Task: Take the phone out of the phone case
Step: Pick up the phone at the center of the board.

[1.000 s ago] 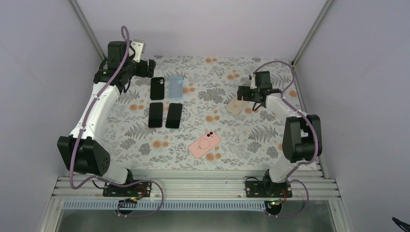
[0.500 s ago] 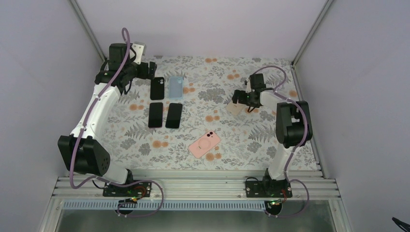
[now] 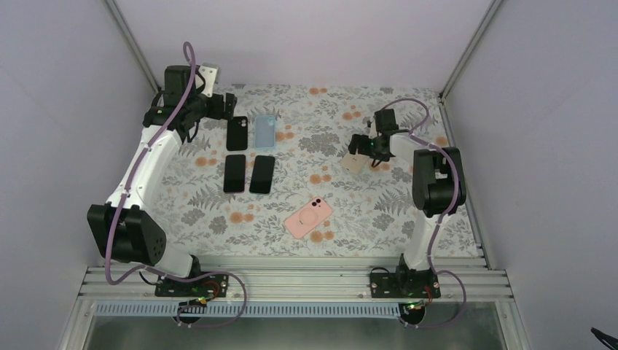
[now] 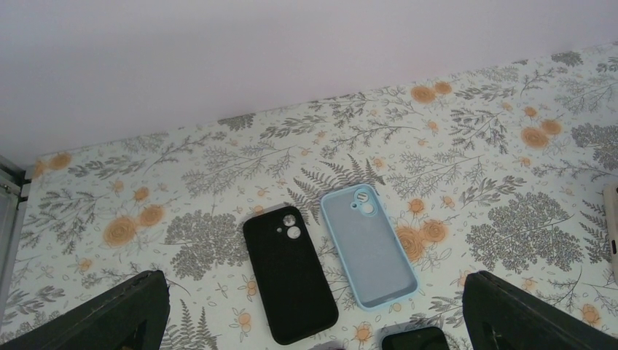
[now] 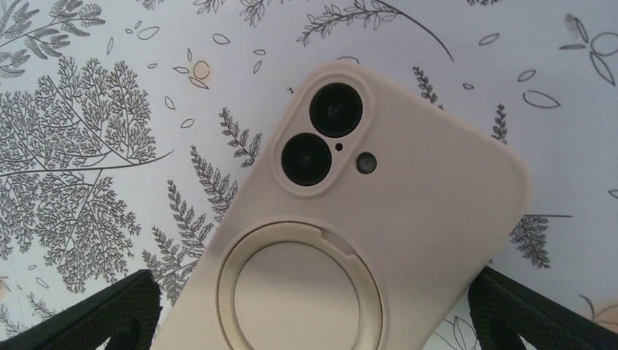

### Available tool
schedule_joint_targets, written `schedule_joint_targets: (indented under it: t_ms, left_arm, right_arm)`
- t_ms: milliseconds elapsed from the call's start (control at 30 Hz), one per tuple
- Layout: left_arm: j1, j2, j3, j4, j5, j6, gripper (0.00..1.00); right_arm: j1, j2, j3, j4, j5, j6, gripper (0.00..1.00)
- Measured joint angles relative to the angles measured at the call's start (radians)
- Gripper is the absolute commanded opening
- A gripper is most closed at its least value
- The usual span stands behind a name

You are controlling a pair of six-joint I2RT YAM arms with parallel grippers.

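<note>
Setting: flower-and-fern printed tablecloth covering the table, inside plain lilac walls.
Task object: beige silicone phone case lying back-up on the cloth in the far right part of the table. The phone inside shows two camera lenses and a small flash through the cut-out. A round ring sits on the case's back.
Right gripper: poised directly over the beige case. Its fingers are spread wide, one on either side of the case's lower half. Whether they touch it cannot be told.
Left gripper: near the far left corner, above the cloth. Its fingers are spread wide and hold nothing.
Textured black phone case: back-up, just beside the left gripper. Whether it contains a phone cannot be told.
Light blue phone case: flat on the cloth, just beside the black case.
Plain black phone and second black phone: side by side, nearer than the two cases.
Pink phone case: tilted, near the middle of the table's front edge, ring on its back.
</note>
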Motion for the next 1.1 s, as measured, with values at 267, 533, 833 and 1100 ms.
schedule_joint_targets:
  t_ms: [267,533,833,1100]
  left_arm:
    - [0.0,0.0,0.0,0.0,0.002,-0.005,1.0]
    - [0.0,0.0,0.0,0.0,0.01,-0.008,1.0]
    - [0.0,0.0,0.0,0.0,0.026,-0.008,1.0]
    - [0.0,0.0,0.0,-0.001,0.04,-0.008,1.0]
  right_arm:
    - [0.044,0.072,0.095,-0.006,-0.004,-0.054,0.99]
    - [0.169,0.093,0.116,0.001,-0.015,-0.212,0.99]
    - [0.268,0.091,0.101,-0.015,-0.007,-0.42,0.99]
    - [0.287,0.072,0.06,-0.008,0.071,-0.528,0.93]
